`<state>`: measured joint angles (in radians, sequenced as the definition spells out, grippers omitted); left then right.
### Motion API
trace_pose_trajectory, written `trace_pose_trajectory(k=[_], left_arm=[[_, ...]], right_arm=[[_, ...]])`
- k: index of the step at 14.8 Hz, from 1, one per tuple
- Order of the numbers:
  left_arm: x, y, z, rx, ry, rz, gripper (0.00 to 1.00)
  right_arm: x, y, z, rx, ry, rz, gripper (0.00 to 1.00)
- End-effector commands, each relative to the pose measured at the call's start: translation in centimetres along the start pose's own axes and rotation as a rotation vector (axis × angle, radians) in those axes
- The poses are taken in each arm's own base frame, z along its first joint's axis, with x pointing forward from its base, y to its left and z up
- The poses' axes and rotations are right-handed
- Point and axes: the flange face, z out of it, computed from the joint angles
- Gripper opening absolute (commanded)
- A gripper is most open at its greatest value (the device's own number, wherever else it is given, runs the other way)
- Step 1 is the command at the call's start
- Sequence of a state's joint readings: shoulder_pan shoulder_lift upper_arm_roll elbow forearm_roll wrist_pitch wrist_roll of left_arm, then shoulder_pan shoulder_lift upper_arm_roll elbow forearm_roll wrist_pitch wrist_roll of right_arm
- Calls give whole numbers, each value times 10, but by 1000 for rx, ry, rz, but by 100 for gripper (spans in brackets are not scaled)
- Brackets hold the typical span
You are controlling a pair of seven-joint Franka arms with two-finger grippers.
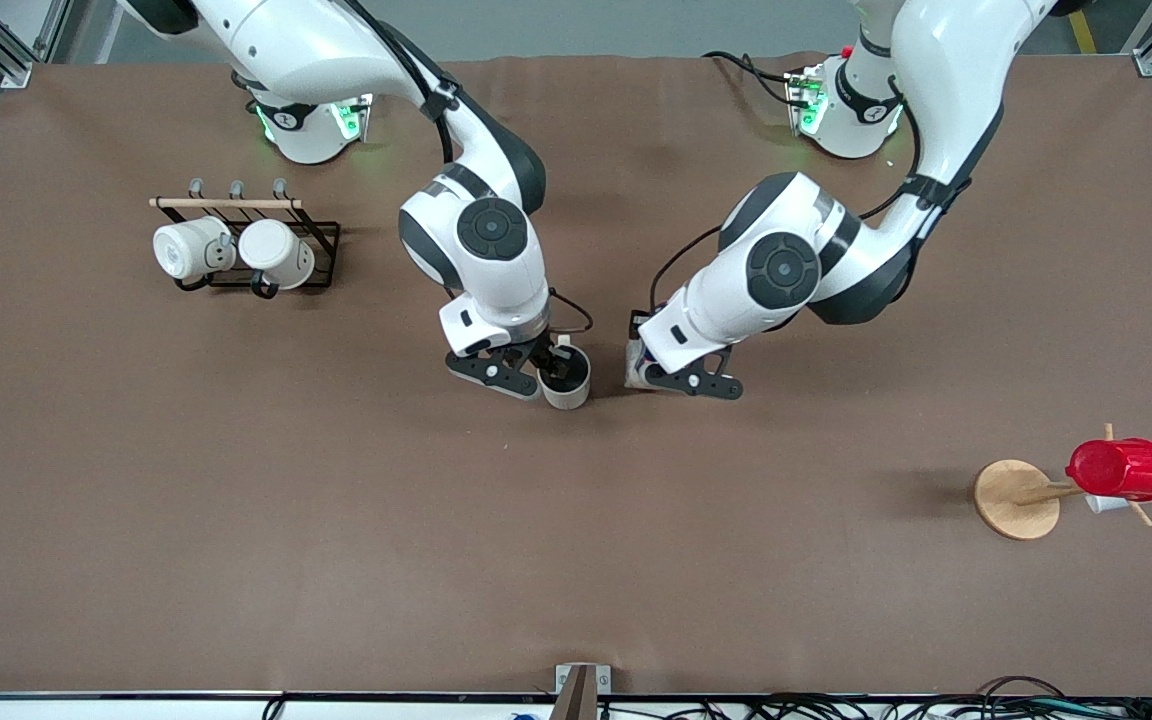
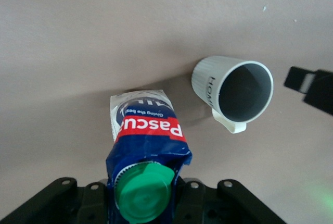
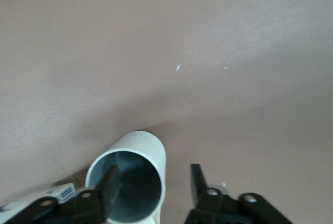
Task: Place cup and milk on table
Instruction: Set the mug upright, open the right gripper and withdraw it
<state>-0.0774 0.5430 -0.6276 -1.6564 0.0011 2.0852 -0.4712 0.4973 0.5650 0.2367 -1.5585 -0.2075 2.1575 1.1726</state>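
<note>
At mid-table (image 1: 236, 520), the cup (image 1: 566, 383) stands upright, rim between the right gripper's (image 1: 543, 372) parted jaws. Just beside it, toward the left arm's end, the left gripper (image 1: 681, 378) clamps the upright milk (image 2: 147, 146).

Left pincer (image 2: 145, 203) clamped, right pincer (image 3: 153, 187) parted

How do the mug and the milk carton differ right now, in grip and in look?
The milk carton is clamped in the shut left gripper; the mug stands with the right gripper open at its rim, one finger inside.
The carton is blue, white and red with a green cap; the mug is plain pale grey with a darker inside.
Both stand side by side mid-table.
</note>
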Motion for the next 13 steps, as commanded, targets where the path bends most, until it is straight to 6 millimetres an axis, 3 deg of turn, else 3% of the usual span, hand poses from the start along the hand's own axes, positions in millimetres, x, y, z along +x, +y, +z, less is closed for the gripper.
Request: trace_pose_trajectory(k=[1, 3, 6, 10, 13], left_arm=[[6, 12, 2, -14, 11, 4, 11], [11, 21, 5, -24, 17, -1, 11], [15, 28, 19, 18, 35, 11, 11], [18, 26, 21, 30, 54, 20, 11], [18, 26, 24, 30, 52, 22, 11]], right_arm=[[38, 51, -65, -71, 24, -49, 100], [77, 97, -121, -85, 50, -42, 100], [143, 190, -195, -89, 94, -75, 100], [197, 305, -254, -92, 124, -54, 100], [208, 382, -284, -31, 46, -108, 100]])
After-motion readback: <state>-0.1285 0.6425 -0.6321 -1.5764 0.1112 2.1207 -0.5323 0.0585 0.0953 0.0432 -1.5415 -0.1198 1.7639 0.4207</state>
